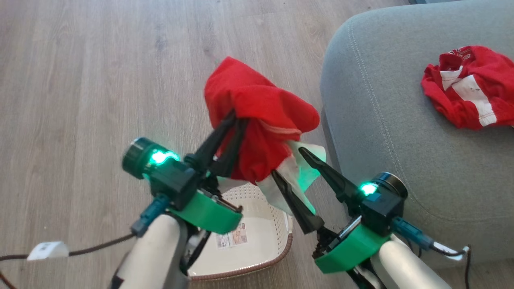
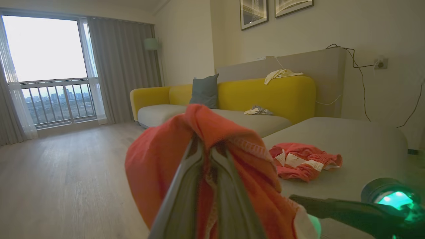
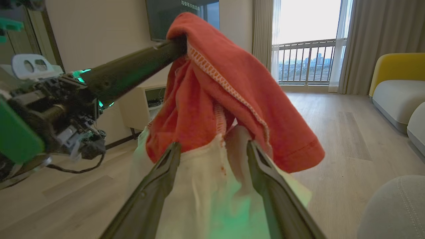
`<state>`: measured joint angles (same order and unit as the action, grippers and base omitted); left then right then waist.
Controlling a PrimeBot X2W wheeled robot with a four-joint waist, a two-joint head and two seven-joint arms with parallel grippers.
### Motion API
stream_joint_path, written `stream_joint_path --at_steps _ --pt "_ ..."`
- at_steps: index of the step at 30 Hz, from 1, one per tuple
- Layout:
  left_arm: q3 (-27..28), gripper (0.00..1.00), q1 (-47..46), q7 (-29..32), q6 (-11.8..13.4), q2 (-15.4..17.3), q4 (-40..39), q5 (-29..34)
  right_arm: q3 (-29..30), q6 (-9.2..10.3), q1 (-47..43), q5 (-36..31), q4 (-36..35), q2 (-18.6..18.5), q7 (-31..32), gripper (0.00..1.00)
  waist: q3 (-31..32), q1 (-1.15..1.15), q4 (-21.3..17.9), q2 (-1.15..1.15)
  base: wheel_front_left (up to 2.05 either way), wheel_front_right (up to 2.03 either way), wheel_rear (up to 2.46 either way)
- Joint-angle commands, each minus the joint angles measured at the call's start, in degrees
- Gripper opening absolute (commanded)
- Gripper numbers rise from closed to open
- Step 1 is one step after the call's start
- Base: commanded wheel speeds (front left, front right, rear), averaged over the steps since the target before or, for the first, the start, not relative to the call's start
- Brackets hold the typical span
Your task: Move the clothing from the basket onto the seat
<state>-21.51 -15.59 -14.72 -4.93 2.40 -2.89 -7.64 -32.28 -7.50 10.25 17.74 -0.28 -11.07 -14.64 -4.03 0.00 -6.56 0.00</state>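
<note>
My left gripper (image 1: 236,117) is shut on a red garment (image 1: 261,112), one piece of the clothing, and holds it up in the air over the basket (image 1: 257,268). The same grip shows in the left wrist view, where the left gripper (image 2: 207,146) pinches the red cloth (image 2: 156,166). White trim (image 3: 199,186) hangs from the garment's lower end. My right gripper (image 1: 288,161) stands open, one finger on each side of that white trim (image 1: 299,168). Another red and white garment (image 1: 470,86) lies on the grey seat (image 1: 381,120) to the right.
The basket sits on the wood floor (image 1: 100,80) below my arms, a sticker (image 1: 232,239) on its bare bottom. A cable with a white tag (image 1: 48,249) trails at lower left. A yellow sofa (image 2: 265,96) stands farther back, with a window (image 2: 46,66) beyond.
</note>
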Motion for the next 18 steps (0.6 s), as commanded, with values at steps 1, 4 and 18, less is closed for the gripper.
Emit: stream_joint_path --at_steps 1,4,18 --pt "0.8 0.00 -2.8 -0.3 -0.2 0.5 -2.1 0.1 -1.1 0.01 2.3 0.3 -1.0 0.0 -0.4 1.00 0.0 0.00 0.2 0.00 0.00 0.00 0.00" --pt "-1.6 0.00 -2.9 -0.3 -0.3 0.5 -2.2 -0.1 -1.6 0.01 3.4 0.6 1.0 0.6 -0.4 1.00 0.0 0.00 0.7 0.00 0.00 0.00 0.00" --pt "-12.5 0.00 -3.0 -0.3 -0.7 0.5 -1.2 -1.2 -0.6 0.01 7.4 -0.4 7.8 3.5 -0.4 1.00 0.4 0.00 2.4 0.00 0.00 0.00 0.00"
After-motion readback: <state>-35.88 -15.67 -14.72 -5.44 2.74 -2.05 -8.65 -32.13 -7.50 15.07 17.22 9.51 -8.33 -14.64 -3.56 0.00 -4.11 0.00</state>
